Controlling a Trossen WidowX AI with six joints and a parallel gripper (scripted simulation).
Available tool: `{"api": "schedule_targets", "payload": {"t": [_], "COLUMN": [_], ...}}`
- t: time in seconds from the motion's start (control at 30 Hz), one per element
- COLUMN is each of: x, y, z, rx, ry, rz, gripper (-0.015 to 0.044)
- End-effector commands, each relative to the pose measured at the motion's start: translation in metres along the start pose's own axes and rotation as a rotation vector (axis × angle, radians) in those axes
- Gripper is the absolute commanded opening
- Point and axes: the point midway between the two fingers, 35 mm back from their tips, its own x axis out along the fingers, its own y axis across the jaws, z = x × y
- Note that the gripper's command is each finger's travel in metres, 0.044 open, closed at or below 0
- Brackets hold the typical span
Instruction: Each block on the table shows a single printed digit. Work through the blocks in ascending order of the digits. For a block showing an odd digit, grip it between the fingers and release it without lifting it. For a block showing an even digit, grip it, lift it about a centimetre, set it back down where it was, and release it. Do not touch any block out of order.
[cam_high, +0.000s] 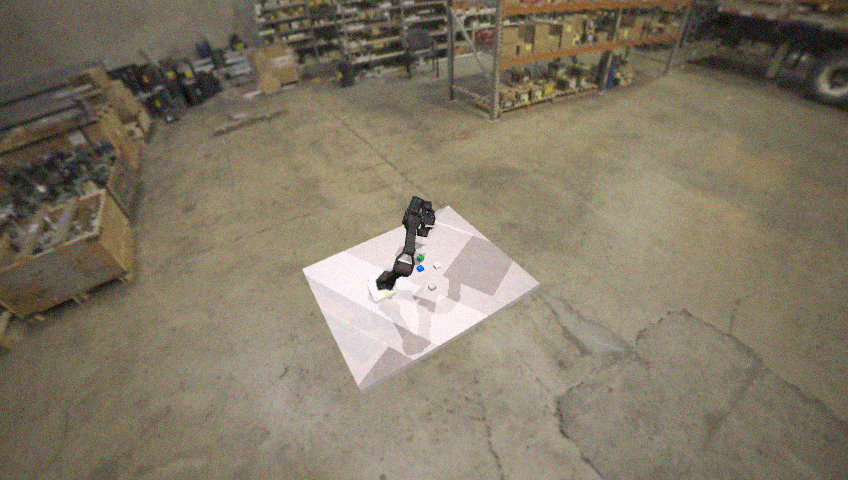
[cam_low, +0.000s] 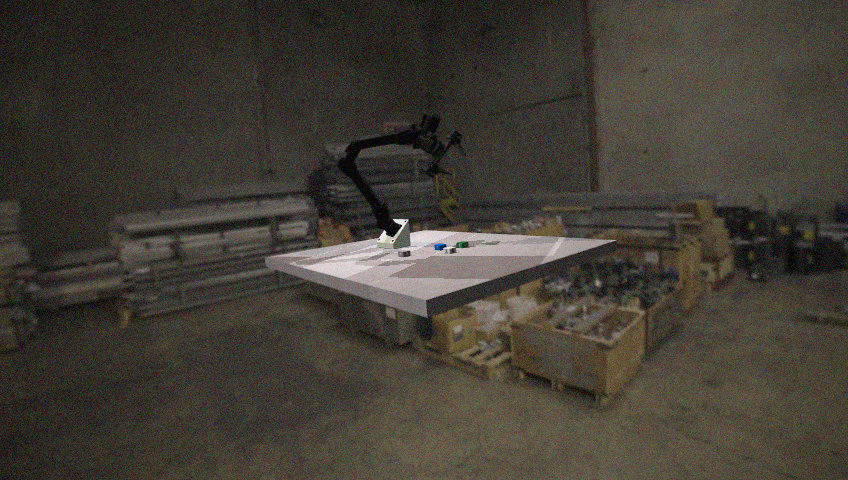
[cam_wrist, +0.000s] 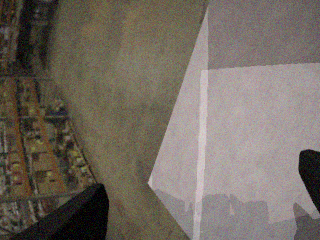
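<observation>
Four small blocks sit on the pale table (cam_high: 357, 350) (cam_low: 425, 288) (cam_wrist: 250, 115). A green block (cam_high: 420, 258) (cam_low: 462, 245) and a blue block (cam_high: 420, 268) (cam_low: 439, 246) are near each other. A white block (cam_high: 436, 265) (cam_low: 450, 250) lies beside them, and a grey-looking block (cam_high: 432, 287) (cam_low: 404, 253) sits apart. Their digits are too small to read. My gripper (cam_low: 450, 162) (cam_wrist: 206, 179) is open and empty, high above the table. No block shows in the wrist view.
The arm's pale base (cam_high: 380, 291) (cam_low: 393, 235) stands on the table near the blocks. Shadows of the arm fall across the tabletop. The wrist view shows a table corner, the concrete floor (cam_wrist: 120, 90) beyond it and shelving at the left.
</observation>
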Motion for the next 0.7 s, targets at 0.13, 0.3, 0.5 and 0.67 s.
{"api": "schedule_targets", "payload": {"t": [0.13, 0.3, 0.5, 0.67], "x": [0.025, 0.014, -0.014, -0.014], "y": [-0.126, -0.192, -0.251, -0.251], "z": [0.025, 0.038, 0.049, 0.049], "rx": [-0.539, -0.773, -0.962, -0.962], "ry": [0.252, 0.48, 0.765, 0.765], "rz": [-0.372, -0.531, -0.642, -0.642], "gripper": [0.04, 0.04, 0.04, 0.04]}}
